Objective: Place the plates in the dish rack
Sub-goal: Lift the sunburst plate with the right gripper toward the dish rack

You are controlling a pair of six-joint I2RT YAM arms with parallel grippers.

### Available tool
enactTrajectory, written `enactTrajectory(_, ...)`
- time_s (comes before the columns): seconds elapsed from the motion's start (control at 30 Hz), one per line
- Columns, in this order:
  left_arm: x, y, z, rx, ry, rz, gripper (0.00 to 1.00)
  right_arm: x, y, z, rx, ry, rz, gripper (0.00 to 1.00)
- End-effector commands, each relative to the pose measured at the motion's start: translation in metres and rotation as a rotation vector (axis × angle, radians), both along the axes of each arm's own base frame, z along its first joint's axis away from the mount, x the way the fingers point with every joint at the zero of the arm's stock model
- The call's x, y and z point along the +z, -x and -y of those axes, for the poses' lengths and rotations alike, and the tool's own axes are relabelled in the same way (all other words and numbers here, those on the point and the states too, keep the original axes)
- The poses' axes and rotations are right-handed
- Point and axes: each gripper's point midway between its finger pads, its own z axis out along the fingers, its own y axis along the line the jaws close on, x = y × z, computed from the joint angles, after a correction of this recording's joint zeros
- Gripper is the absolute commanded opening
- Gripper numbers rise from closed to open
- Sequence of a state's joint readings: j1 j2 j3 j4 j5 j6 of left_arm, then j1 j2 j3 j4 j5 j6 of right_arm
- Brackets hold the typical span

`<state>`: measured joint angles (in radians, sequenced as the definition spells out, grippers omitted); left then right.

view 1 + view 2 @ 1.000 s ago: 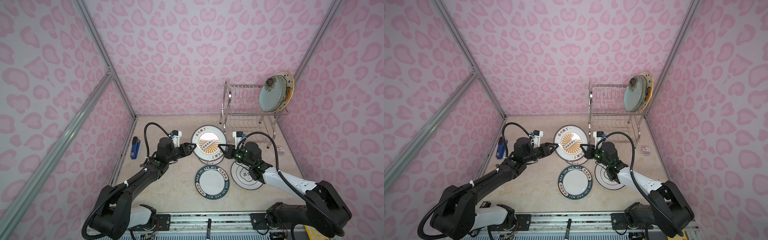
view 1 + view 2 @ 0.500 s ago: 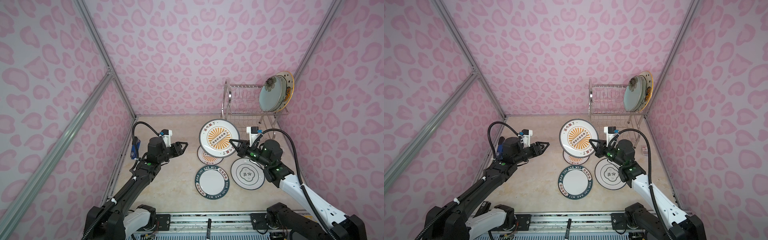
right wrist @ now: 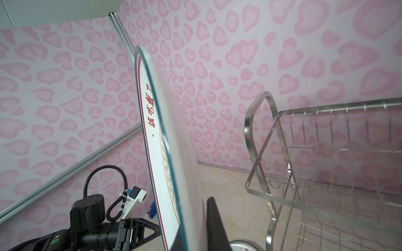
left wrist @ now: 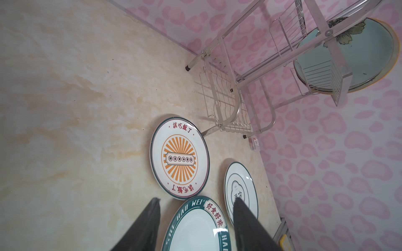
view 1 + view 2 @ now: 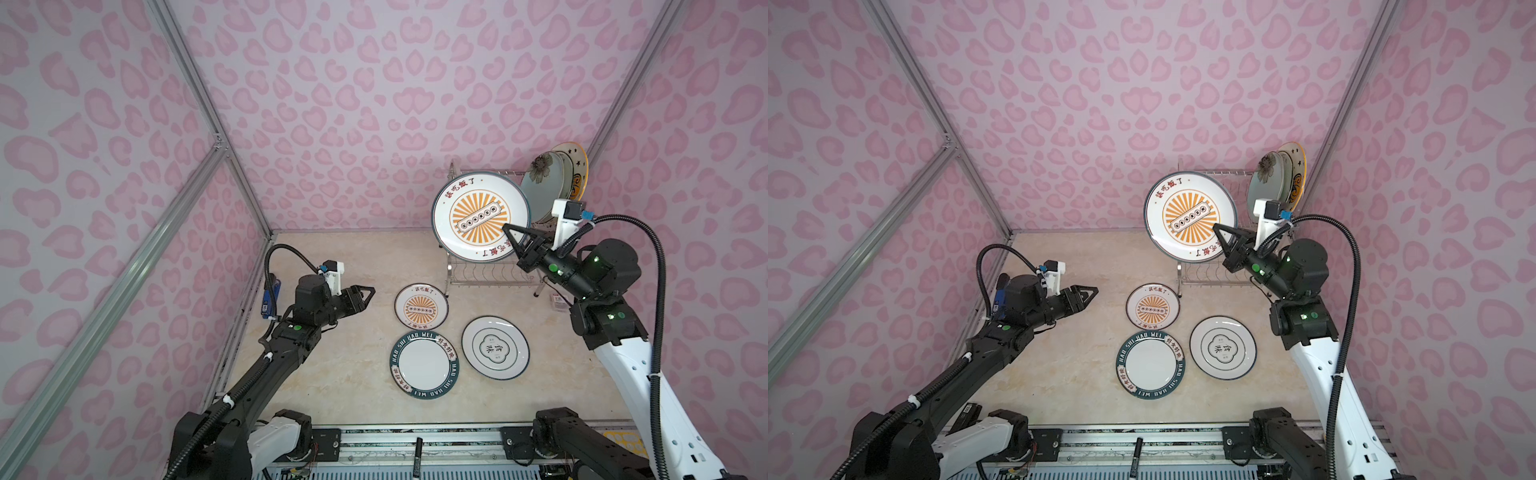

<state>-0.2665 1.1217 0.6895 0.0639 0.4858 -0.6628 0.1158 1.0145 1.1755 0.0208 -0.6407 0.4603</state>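
Dish rack (image 5: 486,276): stands at the far right corner of the bench (image 5: 332,257). At the right end of its upper tier are the blue flower plate (image 5: 540,187) and the star plate (image 5: 575,170), on edge. A third rim seems to sit between them, not sure. The remaining slots look empty.

Change over the last second: the large sunburst plate (image 5: 480,216) was low over the bench with both grippers at it. It is now lifted clear, in front of the rack's upper tier at its left end. Judgement: pickup done, slotting comes next.

Plate appearance: white, thin teal rim, orange rays, red characters. It is tilted near upright with its face toward the top cameras, and the right wrist view shows it almost edge-on.

Right gripper (image 5: 512,239): clamped tight on the plate's lower rim.

Left gripper (image 5: 365,296): has backed off to the left, jaws about half apart, holding nothing.

Flat on the bench: small sunburst plate (image 5: 421,306), teal lettered plate (image 5: 424,365), white emblem plate (image 5: 495,348).
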Motion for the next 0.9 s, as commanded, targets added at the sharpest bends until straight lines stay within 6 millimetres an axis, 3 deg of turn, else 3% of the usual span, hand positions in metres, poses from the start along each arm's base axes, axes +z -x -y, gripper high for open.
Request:
enactTrajectory(0.0,0.007,0.000,0.003,-0.021,0.016,0.037,0.55,0.010,-0.015,0.017,-0.105,0.092,0.011,0.00)
enactTrajectory(0.2,0.007,0.006,0.002,-0.031,0.008,0.042,0.55,0.052,-0.042,0.046,-0.237,0.144,0.059,0.00)
enactTrajectory(0.4,0.007,0.011,0.001,-0.038,0.002,0.044,0.55,0.071,-0.063,0.072,-0.378,0.182,0.071,0.00)
enactTrajectory(0.6,0.007,0.013,0.001,-0.044,-0.003,0.039,0.55,0.074,-0.083,0.094,-0.505,0.235,0.054,0.00)
enactTrajectory(0.87,0.009,0.015,0.001,-0.049,-0.001,0.043,0.54,0.056,-0.111,0.124,-0.690,0.286,-0.004,0.00)
